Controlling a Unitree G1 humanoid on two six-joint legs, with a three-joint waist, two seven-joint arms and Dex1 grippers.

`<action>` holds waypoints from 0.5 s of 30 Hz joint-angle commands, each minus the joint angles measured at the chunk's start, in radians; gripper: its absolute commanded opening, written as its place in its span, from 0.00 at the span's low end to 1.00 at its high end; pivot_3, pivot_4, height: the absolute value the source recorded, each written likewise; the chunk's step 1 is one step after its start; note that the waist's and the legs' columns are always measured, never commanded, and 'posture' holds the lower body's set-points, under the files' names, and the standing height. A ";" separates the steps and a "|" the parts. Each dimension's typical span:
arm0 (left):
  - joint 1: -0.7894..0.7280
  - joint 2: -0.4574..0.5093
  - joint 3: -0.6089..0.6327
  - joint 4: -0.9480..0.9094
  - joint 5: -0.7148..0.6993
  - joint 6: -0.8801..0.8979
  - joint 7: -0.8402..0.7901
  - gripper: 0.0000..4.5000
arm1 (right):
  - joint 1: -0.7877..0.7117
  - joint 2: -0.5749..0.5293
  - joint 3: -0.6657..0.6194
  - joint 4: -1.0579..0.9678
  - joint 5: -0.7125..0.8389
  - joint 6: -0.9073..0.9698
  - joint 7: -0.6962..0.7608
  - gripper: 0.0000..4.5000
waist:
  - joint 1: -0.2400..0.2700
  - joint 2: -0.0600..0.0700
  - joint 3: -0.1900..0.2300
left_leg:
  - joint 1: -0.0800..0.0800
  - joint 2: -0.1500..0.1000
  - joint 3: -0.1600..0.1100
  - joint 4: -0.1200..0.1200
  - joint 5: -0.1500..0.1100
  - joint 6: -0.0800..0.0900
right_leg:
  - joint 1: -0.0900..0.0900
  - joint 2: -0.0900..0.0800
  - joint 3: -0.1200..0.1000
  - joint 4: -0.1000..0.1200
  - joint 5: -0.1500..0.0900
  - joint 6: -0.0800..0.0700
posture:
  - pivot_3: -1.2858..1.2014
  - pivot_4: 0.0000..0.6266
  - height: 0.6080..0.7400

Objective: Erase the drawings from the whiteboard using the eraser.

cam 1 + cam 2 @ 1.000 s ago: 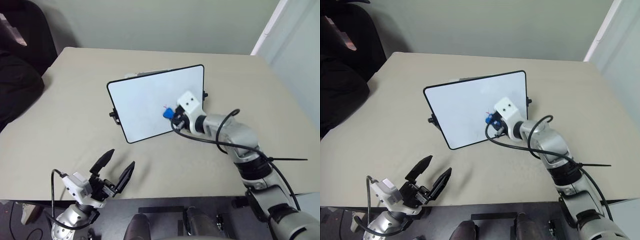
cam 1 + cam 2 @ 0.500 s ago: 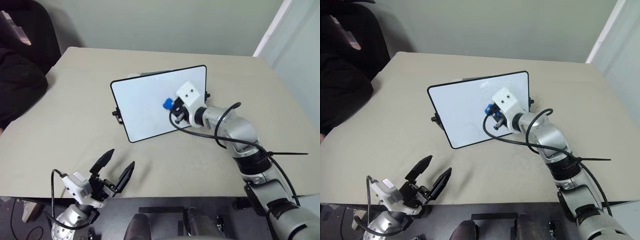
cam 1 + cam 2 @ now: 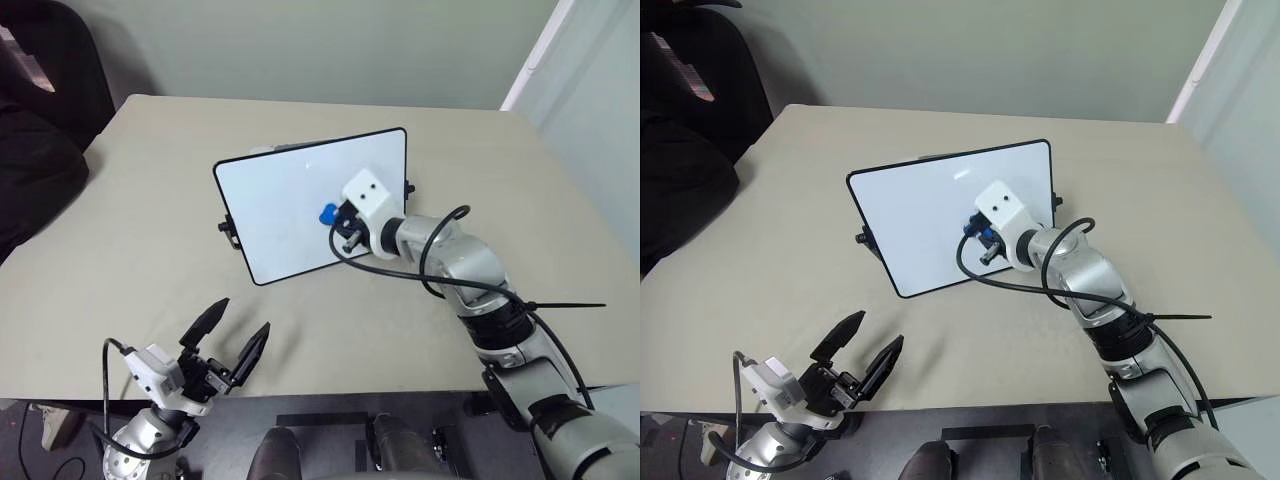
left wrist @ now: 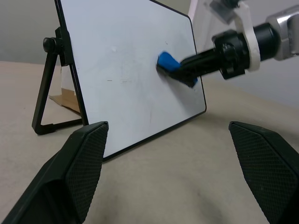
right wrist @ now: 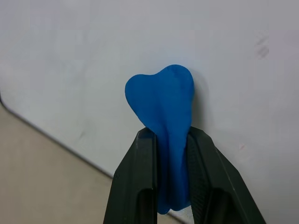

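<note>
Seen from the head camera, a beige worktop (image 3: 140, 230) carried the whiteboard (image 3: 290, 215), which stood propped on its stand, leaning back, its long axis running across the worktop and its white face turned toward the robot. The right pincer (image 3: 335, 217) reached in from the right and was clenched on the eraser (image 3: 326, 212), a small blue block pressed against the right half of the board's face. The eraser stuck out of the pincer toward the board, pointing away from the robot and to its left. The left pincer (image 3: 232, 337) hovered at the near edge of the worktop, well apart from the board, its two black fingers spread and holding nothing.

From the left wrist camera, the two spread black fingers (image 4: 74, 170) framed the board (image 4: 117, 60), whose black stand leg (image 4: 46, 93) rested on the worktop. The eraser (image 4: 167, 62) touched the white surface, with the right pincer's black fingers gripping it from behind and the arm trailing off to the side. Faint grey smudges marked the board near the middle; I could not tell any red strokes there.

From the right wrist camera, the two black fingers (image 5: 135, 186) squeezed the eraser (image 5: 164, 116) between them. Its long axis ran along the fingers, its rounded, flattened tip against the board (image 5: 70, 56). A tiny reddish trace (image 5: 241, 147) showed beside it on the white.
</note>
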State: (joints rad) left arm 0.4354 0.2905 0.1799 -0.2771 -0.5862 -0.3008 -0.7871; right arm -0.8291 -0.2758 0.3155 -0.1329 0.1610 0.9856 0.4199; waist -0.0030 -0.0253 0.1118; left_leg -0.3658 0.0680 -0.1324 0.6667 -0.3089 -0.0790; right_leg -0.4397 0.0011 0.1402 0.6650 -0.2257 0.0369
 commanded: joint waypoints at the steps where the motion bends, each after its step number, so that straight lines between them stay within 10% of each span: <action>1: -0.001 -0.004 0.002 -0.021 -0.002 -0.008 -0.006 1.00 | -0.041 0.004 -0.060 -0.007 -0.035 -0.046 -0.046 0.13 | 0.001 0.000 0.000 | 0.000 0.000 0.000 0.000 0.000 0.000 | 0.000 0.000 0.000 0.000 0.000 0.000 | 0.52 0.24 1.00; 15: -0.018 -0.005 -0.001 -0.006 0.006 -0.009 -0.006 1.00 | 0.107 -0.065 0.026 0.014 -0.109 -0.047 -0.048 0.13 | 0.003 -0.001 -0.001 | 0.001 0.000 0.000 0.001 0.000 0.000 | 0.003 0.000 0.000 0.000 0.002 -0.003 | 0.52 0.24 1.00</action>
State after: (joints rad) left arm 0.4209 0.2903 0.1798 -0.2742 -0.5836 -0.3010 -0.7871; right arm -0.7181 -0.3283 0.3633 -0.1304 0.0824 0.9273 0.3990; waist 0.0002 -0.0267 0.1109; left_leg -0.3649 0.0680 -0.1322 0.6679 -0.3086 -0.0791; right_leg -0.4372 0.0009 0.1402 0.6649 -0.2230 0.0324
